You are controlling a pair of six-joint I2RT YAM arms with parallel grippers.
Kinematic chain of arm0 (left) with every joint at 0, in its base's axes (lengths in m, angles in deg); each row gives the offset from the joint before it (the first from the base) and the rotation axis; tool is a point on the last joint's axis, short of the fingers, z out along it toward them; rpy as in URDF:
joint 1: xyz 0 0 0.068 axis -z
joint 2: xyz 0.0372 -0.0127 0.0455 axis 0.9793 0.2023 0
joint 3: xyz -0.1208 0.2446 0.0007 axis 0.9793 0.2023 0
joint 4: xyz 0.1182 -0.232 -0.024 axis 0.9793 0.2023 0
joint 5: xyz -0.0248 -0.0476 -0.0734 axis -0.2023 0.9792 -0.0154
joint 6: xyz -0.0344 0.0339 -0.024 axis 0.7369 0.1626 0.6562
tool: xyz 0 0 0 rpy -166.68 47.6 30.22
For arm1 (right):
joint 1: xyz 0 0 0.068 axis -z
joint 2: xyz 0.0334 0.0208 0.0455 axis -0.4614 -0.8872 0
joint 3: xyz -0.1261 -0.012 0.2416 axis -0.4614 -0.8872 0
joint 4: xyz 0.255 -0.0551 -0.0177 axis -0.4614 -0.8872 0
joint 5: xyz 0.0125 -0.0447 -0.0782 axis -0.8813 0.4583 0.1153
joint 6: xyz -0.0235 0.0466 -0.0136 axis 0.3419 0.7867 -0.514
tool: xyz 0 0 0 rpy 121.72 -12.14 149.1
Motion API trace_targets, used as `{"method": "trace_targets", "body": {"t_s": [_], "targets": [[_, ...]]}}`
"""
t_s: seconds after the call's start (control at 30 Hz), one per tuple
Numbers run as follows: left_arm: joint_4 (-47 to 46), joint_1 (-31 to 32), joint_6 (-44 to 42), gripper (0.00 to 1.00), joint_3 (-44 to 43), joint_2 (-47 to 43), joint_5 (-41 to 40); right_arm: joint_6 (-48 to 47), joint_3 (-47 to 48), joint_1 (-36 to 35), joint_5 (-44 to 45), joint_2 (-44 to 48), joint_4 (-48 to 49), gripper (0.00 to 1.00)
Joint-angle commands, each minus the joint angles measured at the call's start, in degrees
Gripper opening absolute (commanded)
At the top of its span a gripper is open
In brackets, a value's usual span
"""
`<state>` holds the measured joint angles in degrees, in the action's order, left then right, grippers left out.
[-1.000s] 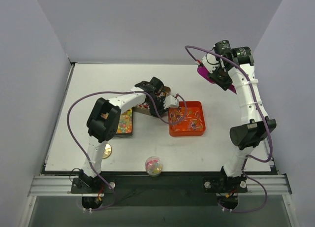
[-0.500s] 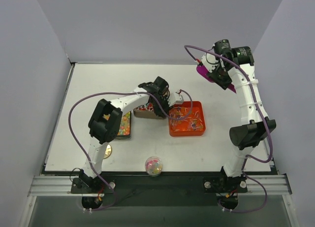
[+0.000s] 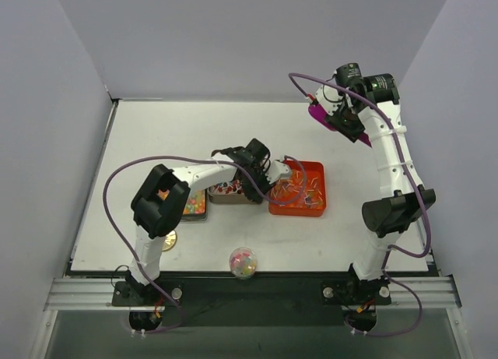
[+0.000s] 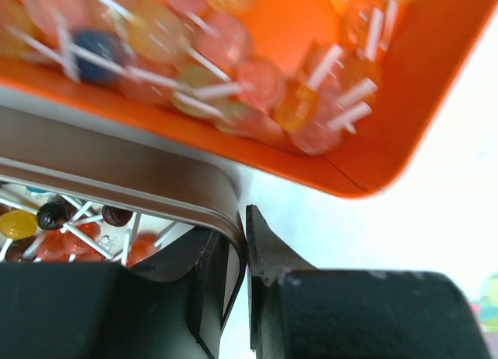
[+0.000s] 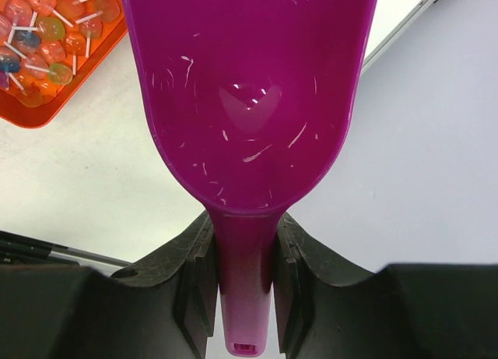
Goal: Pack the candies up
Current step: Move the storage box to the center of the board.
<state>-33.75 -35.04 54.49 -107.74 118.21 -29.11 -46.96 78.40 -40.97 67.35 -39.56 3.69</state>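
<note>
Candies (image 3: pixel 299 189) on white sticks fill the orange tray (image 3: pixel 297 212), and a smaller lot lies in the metal tin (image 3: pixel 224 195) just beside the tray's left wall. The left end effector (image 4: pixel 243 223) is much the nearer. It is pinched on the tin's rim at the corner next to the tray, so the heap sits just past its tips. The right end effector (image 5: pixel 243 254) hangs well apart over the far right of the bench (image 3: pixel 156 141), clamped on the handle of the purple scoop (image 5: pixel 249 102). The scoop's long axis runs straight out from it, with the tray off to one side. Only the right wrist view shows the scoop's bowl bare. Only the left wrist view shows the tin wall caught in the grip.
</note>
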Motion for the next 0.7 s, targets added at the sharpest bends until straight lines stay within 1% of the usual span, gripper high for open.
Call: {"method": "trace_targets", "body": {"t_s": [0.0, 0.2, 0.27, 0.3, 0.33, 0.4, 0.43, 0.5, 0.57, 0.6, 0.63, 0.67], "targets": [[-4.32, 3.29, 5.05, 0.17, 4.37, -7.18, -2.56, 0.94, 0.13, -0.13, 1.33, 1.56, -2.28, 0.0], [-7.83, 9.17, 8.66, 0.18, 11.75, -12.1, -2.48, 0.68, -0.74, -0.65, 1.86, 2.17, -2.28, 0.0], [-8.71, 11.1, 9.53, 0.23, 12.81, -12.81, -3.26, 0.68, -1.09, -0.83, 2.03, 2.61, -2.36, 0.0], [-8.98, 11.55, 9.97, 0.29, 13.07, -12.81, -4.05, 0.68, -1.36, -0.83, 2.29, 3.05, -2.36, 0.0], [-9.33, 11.9, 10.67, 0.42, 13.08, -12.72, -5.02, 0.68, -1.53, -0.92, 2.3, 3.23, -2.36, 0.0], [-9.25, 12.26, 10.77, 0.55, 12.38, -12.72, -6.86, 0.5, -2.33, -0.83, 2.65, 3.67, -2.36, 0.0], [-9.16, 12.17, 10.59, 0.97, 12.11, -13.07, -7.31, 0.41, -2.76, -0.83, 2.74, 3.93, -2.36, 0.0], [-8.63, 11.39, 9.8, 0.97, 12.11, -14.47, -7.66, 0.32, -3.03, -0.92, 3.0, 4.37, -2.28, 0.0], [-9.24, 10.59, 9.36, 0.97, 13.6, -18.86, -6.53, 0.15, -3.12, -0.83, 2.56, 4.72, -2.1, 0.0], [-9.25, 9.81, 9.28, 0.97, 14.13, -20.88, -4.87, -0.03, -3.29, -0.83, 2.13, 5.16, -2.01, 0.0], [-9.07, 7.97, 8.23, 0.97, 15.18, -25.07, 0.89, -0.2, -3.47, -0.74, 0.73, 5.34, -2.1, 0.0], [-8.03, 6.82, 7.52, 0.97, 15.8, -27.38, 3.56, -0.55, -3.73, -0.83, 0.02, 5.69, -2.1, 0.0]]}}
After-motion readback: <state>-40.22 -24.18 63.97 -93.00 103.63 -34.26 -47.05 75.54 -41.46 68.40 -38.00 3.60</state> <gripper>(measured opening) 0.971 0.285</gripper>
